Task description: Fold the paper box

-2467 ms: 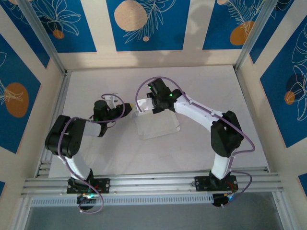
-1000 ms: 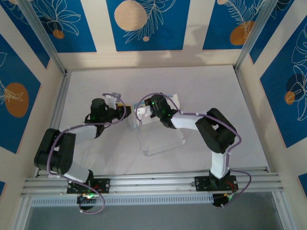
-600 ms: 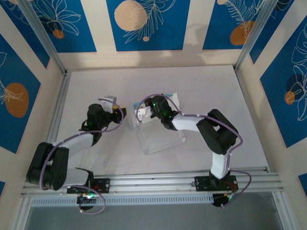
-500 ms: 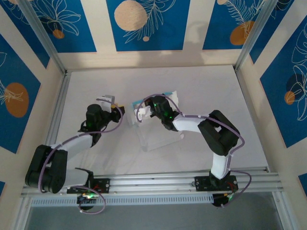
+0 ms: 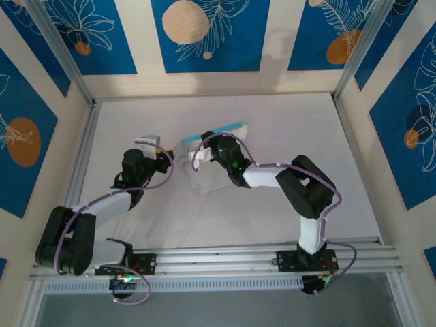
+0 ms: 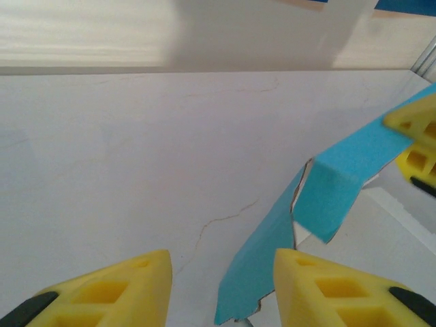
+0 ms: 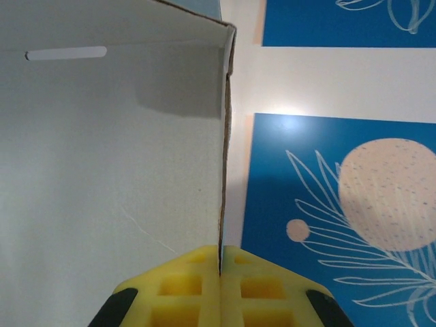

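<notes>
The paper box (image 5: 204,181) is a thin card sheet, white on one side and light blue on the other, held tilted up off the table near the middle. Its blue side (image 5: 225,129) faces up at the far end. My right gripper (image 7: 220,253) is shut on the edge of a white panel (image 7: 109,157), which stands edge-on between the yellow fingers. My left gripper (image 6: 221,260) is open just left of the sheet. A blue flap (image 6: 262,259) hangs between its fingers, close to the right finger (image 6: 327,286), and is not pinched. From above, the left gripper (image 5: 165,161) sits beside the sheet's left edge.
The white table (image 5: 300,129) is ringed by walls with blue printed panels (image 5: 204,34). Aluminium rails (image 5: 218,262) run along the near edge by the arm bases. A thin crack line (image 6: 218,221) marks the table surface ahead of the left gripper.
The right gripper has lifted and tipped the sheet leftward, so its blue side now shows on top. The left arm has drawn back slightly to the left.
</notes>
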You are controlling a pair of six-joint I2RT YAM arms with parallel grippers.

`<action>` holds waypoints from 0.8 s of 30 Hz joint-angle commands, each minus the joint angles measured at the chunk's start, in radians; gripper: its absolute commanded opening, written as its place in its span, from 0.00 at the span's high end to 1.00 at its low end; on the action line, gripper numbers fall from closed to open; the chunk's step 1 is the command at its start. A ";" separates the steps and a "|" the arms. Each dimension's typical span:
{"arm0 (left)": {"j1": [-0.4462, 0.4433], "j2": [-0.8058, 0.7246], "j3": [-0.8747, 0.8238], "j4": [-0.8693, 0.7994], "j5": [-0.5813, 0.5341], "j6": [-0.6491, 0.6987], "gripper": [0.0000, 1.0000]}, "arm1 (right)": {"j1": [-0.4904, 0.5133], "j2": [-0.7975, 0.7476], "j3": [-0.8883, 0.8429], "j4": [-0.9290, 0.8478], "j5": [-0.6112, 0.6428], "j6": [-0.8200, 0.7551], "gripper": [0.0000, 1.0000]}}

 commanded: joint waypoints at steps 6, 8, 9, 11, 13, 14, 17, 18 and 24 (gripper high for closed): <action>0.011 -0.031 0.034 -0.027 -0.065 0.071 0.59 | 0.009 0.049 -0.002 0.044 0.017 0.027 1.00; 0.013 -0.025 0.043 -0.057 -0.090 0.077 0.61 | 0.015 0.048 -0.012 0.050 0.020 0.032 1.00; 0.014 -0.023 0.048 -0.070 -0.101 0.085 0.61 | 0.017 0.046 -0.016 0.049 0.020 0.034 1.00; 0.022 -0.015 0.057 -0.085 -0.118 0.105 0.61 | 0.020 0.045 -0.020 0.047 0.017 0.032 1.00; 0.037 -0.001 0.071 -0.092 -0.128 0.114 0.60 | 0.022 0.041 -0.020 0.043 0.017 0.032 1.00; 0.048 0.010 0.083 -0.096 -0.120 0.125 0.59 | 0.022 0.040 -0.018 0.041 0.017 0.030 1.00; 0.074 0.062 0.148 -0.160 -0.054 0.144 0.58 | 0.022 0.034 -0.015 0.029 0.013 0.034 1.00; 0.080 0.089 0.172 -0.191 -0.009 0.146 0.59 | 0.022 0.028 -0.015 0.027 0.013 0.036 1.00; 0.082 0.164 0.234 -0.294 0.126 0.112 0.66 | 0.013 0.010 -0.006 -0.011 0.004 0.036 1.00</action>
